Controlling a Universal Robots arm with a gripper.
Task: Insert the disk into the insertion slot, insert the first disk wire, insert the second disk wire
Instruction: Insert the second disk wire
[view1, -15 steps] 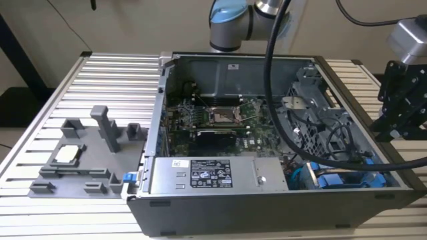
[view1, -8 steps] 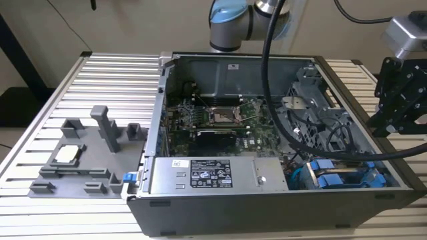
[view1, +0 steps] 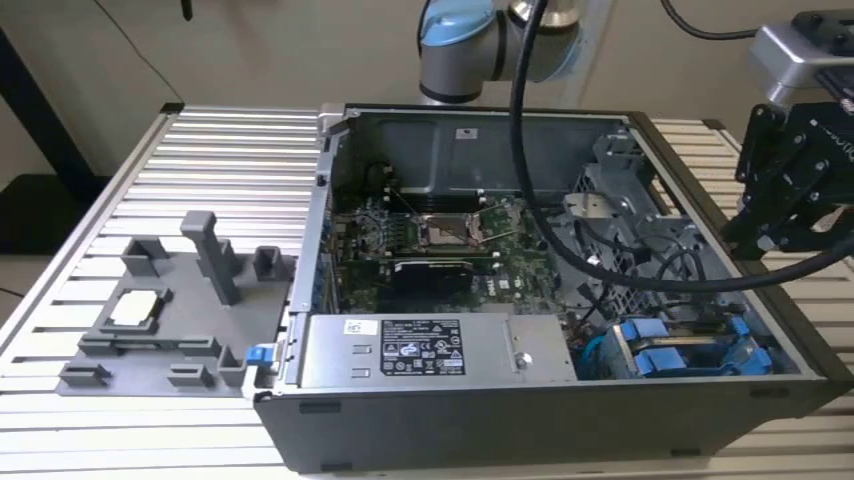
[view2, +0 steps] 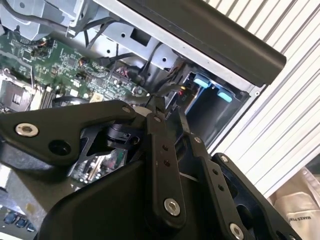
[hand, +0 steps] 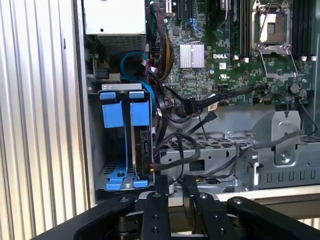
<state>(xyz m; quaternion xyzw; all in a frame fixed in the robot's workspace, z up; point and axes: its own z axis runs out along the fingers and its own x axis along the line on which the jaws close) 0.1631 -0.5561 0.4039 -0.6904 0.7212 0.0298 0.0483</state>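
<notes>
In the grey insertion slot (hand: 113, 87), we are seeing the disk (hand: 140, 114) standing on edge in its bright blue carrier (dark wires (hand: 175, 142) looping beside it). The gripper (hand: 175, 187) is hovering near it, fingers narrowly parted, gripping nothing.

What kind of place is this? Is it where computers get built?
Probably a robot lab or test bench. An open computer case sits on a ribbed metal table, a robot arm stands behind it, and a grey parts holder lies beside the case.
</notes>
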